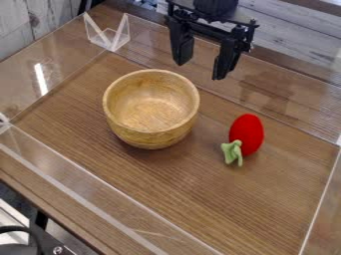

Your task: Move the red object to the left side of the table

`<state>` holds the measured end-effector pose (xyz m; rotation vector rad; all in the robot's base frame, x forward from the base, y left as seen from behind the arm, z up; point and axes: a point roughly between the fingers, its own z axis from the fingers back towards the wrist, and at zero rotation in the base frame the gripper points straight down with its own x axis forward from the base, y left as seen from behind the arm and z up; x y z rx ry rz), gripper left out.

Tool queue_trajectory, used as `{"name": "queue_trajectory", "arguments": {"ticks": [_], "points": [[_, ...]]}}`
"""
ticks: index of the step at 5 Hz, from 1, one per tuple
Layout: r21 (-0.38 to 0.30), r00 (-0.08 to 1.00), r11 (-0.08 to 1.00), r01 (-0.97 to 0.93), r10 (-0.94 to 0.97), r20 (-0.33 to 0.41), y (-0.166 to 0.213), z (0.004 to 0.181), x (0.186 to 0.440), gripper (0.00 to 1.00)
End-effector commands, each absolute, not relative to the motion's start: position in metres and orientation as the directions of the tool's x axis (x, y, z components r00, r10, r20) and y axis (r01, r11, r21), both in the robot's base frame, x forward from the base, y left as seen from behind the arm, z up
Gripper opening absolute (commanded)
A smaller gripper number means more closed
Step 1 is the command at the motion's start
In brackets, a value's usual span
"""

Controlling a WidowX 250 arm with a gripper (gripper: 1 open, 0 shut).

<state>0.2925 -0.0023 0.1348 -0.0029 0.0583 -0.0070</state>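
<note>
The red object (245, 132), a small matte strawberry toy with a green leafy stem pointing toward the front, lies on the table (173, 194) to the right of the wooden bowl. My gripper (200, 58) hangs above the far middle of the table, pointing down. Its two black fingers stand apart, open, with nothing between them. It is behind and to the left of the red object, well apart from it.
A round wooden bowl (152, 108) sits upright left of centre, between the red object and the table's left side. Low clear acrylic walls (54, 164) edge the table. A clear folded stand (107, 35) sits at the far left corner.
</note>
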Motion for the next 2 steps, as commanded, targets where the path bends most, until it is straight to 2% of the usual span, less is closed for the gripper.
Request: {"name": "queue_trajectory", "arguments": {"ticks": [1,2], "points": [[-0.010,0.997,1.000,-0.001,0.000,-0.080,-0.008,0.121,0.292,1.00],[-0.021,0.997,1.000,-0.005,0.003,-0.074,-0.027,0.101,0.296,1.00]]}}
